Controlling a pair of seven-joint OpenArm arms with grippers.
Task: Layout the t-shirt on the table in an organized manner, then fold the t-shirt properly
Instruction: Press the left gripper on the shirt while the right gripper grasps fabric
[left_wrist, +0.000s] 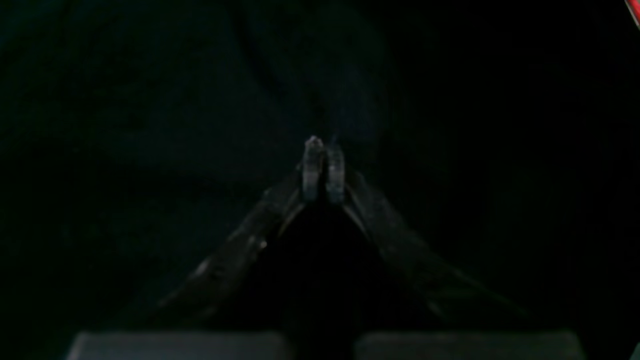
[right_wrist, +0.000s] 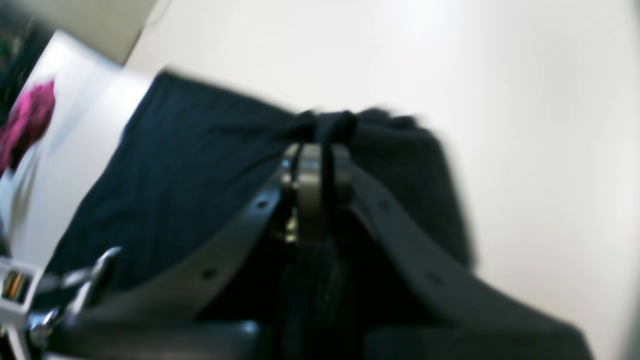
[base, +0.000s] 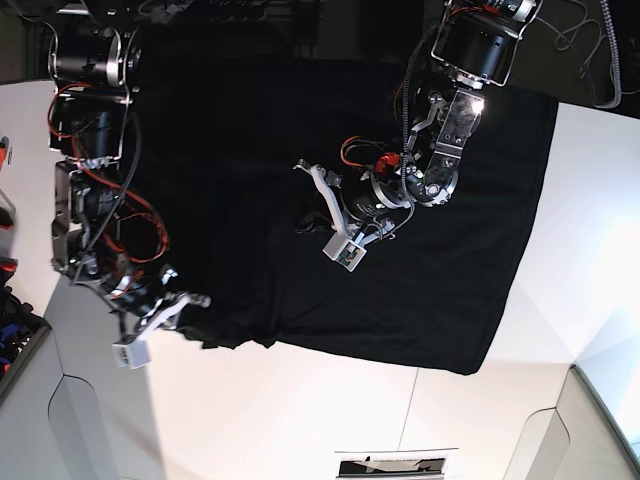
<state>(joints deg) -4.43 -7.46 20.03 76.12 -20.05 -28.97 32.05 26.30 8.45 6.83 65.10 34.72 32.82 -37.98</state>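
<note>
The shirt (base: 330, 200) lay spread dark across the upper middle of the table (base: 330, 420), its lower hem running from the left toward a corner at the lower right; no print showed in any view. The right gripper (right_wrist: 320, 145), at the shirt's lower-left corner in the base view, was closed on a bunched fold of black cloth, which stood pinched between its fingers (right_wrist: 307, 190) in the wrist view, with bare white table beyond. The left gripper (left_wrist: 322, 160) stood over the middle of the shirt, its jaws together; its wrist view was too dark to show whether any cloth lay between them, though the fingertips met against dark fabric.

The step in hand appeared to be the laying-out: the cloth looked largely flat, but the near-left corner was gathered and rumpled. The next move probably called for the right arm to let that corner go and move inward toward the middle of the shirt, while the left arm pinned or lifted the middle. Folding appeared not yet begun.
</note>
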